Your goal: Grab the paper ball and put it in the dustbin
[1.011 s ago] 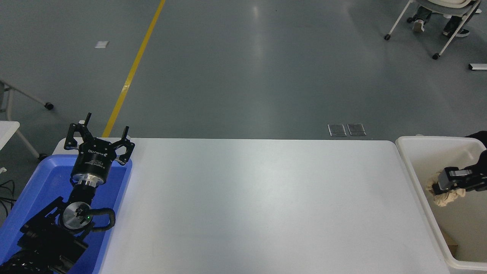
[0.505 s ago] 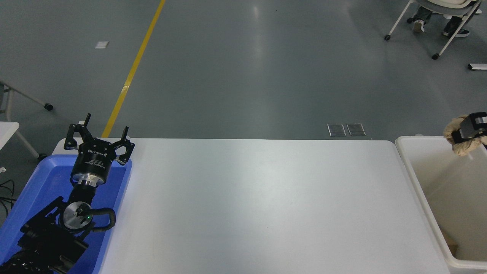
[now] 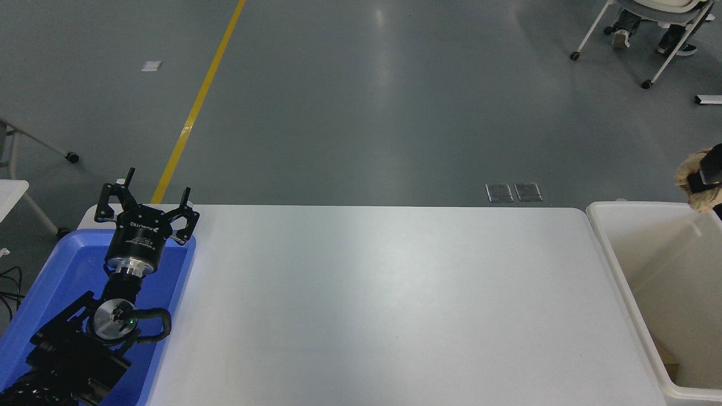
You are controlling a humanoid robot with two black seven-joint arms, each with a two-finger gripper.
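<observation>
At the right edge of the frame, the robot's right hand (image 3: 709, 176), a black gripper mostly cut off by the picture's border, is clamped on the paper ball (image 3: 695, 179), a small tan-beige wad of wrinkled brown paper that bulges out to the left of and below the black fingers. Ball and hand hang above the far right corner of the dustbin (image 3: 617, 265), a large cream-white rectangular plastic bin with a thick rounded rim, standing just off the right end of the white tabletop (image 3: 383, 299).

The relation that matters is vertical: the bin's deep beige interior lies below the ball and toward the lower right of the frame, so a release from here would likely drop the wad near the far rim rather than the middle. The ball is lumpy and has no clear long axis.

The left hand (image 3: 145, 200), its black fingers spread wide and holding nothing, is parked at the lower left over a shallow blue plastic tray (image 3: 51, 282), well apart from the bin. The right arm is the nearer by far.
</observation>
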